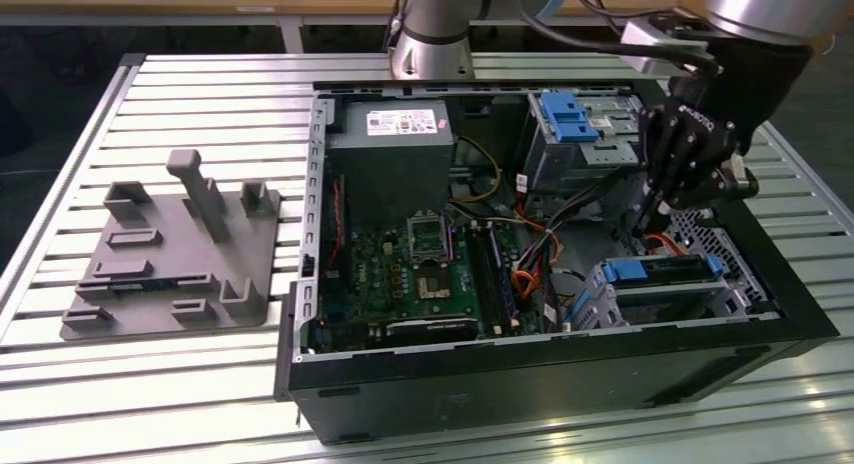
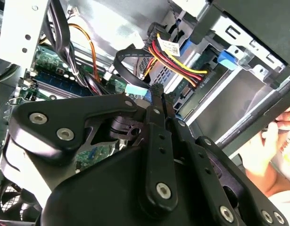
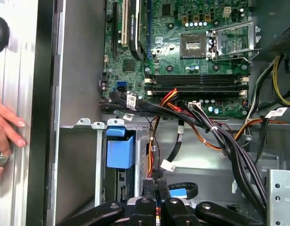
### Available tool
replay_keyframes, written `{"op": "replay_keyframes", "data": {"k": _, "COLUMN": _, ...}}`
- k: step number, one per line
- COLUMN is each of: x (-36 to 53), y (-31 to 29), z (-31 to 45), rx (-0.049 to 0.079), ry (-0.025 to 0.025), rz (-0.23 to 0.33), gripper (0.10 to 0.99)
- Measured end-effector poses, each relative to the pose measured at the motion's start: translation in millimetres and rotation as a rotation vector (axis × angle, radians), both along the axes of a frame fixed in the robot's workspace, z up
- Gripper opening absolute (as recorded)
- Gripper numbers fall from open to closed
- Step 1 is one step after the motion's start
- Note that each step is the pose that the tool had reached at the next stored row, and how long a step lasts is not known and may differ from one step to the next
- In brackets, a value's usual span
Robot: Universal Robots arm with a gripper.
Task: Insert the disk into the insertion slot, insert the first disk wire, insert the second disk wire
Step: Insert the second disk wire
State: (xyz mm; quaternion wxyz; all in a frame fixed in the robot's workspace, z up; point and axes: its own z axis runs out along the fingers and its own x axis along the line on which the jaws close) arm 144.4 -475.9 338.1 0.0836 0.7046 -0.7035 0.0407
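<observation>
Here's the open computer case (image 1: 534, 374) on the slatted tabletop (image 1: 200, 84). In the exterior view the disk (image 1: 663, 271) is already seated at about four o'clock in the case, its blue carrier showing inside the insertion slot (image 1: 727, 249), the perforated silver cage. So the work in hand looks like the wiring. The gripper (image 1: 650, 222) hangs just at twelve o'clock of that cage, fingers pressed together and pointing down into the cable tangle. In the second wrist view the gripper (image 2: 157, 89) tips sit right by a light-blue flat connector (image 2: 136, 90), with the red, yellow and black power lead (image 2: 180, 66) close behind. Whether anything is pinched between them I can't make out. In the first wrist view the gripper (image 3: 156, 183) is just beside the disk (image 3: 120, 153) and that same blue connector (image 3: 181, 192). To do this well, I'd say the plug should be kept square to the drive's socket, loose cables out of the path, and pushed straight rather than twisted. A person's hand (image 3: 5, 127) is beside the case, so go gently. For writing, there are white tags on the cables (image 3: 130, 100) and a white label on the power supply (image 1: 404, 121), with print too small to read.
</observation>
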Motion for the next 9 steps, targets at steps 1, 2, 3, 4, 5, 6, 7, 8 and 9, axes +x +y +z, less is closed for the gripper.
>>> {"op": "replay_keyframes", "data": {"k": 1, "x": 0.0, "y": -1.6, "z": 0.0, "rx": 0.003, "ry": 0.0000, "rz": 0.000, "gripper": 0.145}}
{"op": "replay_keyframes", "data": {"k": 2, "x": 0.0, "y": -3.2, "z": 0.0, "rx": 0.006, "ry": 0.0000, "rz": 0.000, "gripper": 0.145}}
{"op": "replay_keyframes", "data": {"k": 3, "x": 0.1, "y": -5.0, "z": 0.0, "rx": 0.008, "ry": 0.0000, "rz": 0.000, "gripper": 0.145}}
{"op": "replay_keyframes", "data": {"k": 4, "x": 0.1, "y": -6.6, "z": 0.0, "rx": 0.009, "ry": 0.0000, "rz": 0.000, "gripper": 0.145}}
{"op": "replay_keyframes", "data": {"k": 5, "x": 0.2, "y": -8.3, "z": 0.1, "rx": 0.010, "ry": 0.0000, "rz": 0.000, "gripper": 0.145}}
{"op": "replay_keyframes", "data": {"k": 6, "x": 0.2, "y": -9.9, "z": 0.1, "rx": 0.011, "ry": 0.0000, "rz": -0.001, "gripper": 0.145}}
{"op": "replay_keyframes", "data": {"k": 7, "x": 0.3, "y": -11.5, "z": 0.0, "rx": 0.013, "ry": 0.0000, "rz": -0.001, "gripper": 0.145}}
{"op": "replay_keyframes", "data": {"k": 8, "x": 0.4, "y": -13.1, "z": 0.0, "rx": 0.015, "ry": 0.0000, "rz": -0.001, "gripper": 0.145}}
{"op": "replay_keyframes", "data": {"k": 9, "x": 0.5, "y": -14.6, "z": 0.0, "rx": 0.017, "ry": 0.0000, "rz": -0.001, "gripper": 0.145}}
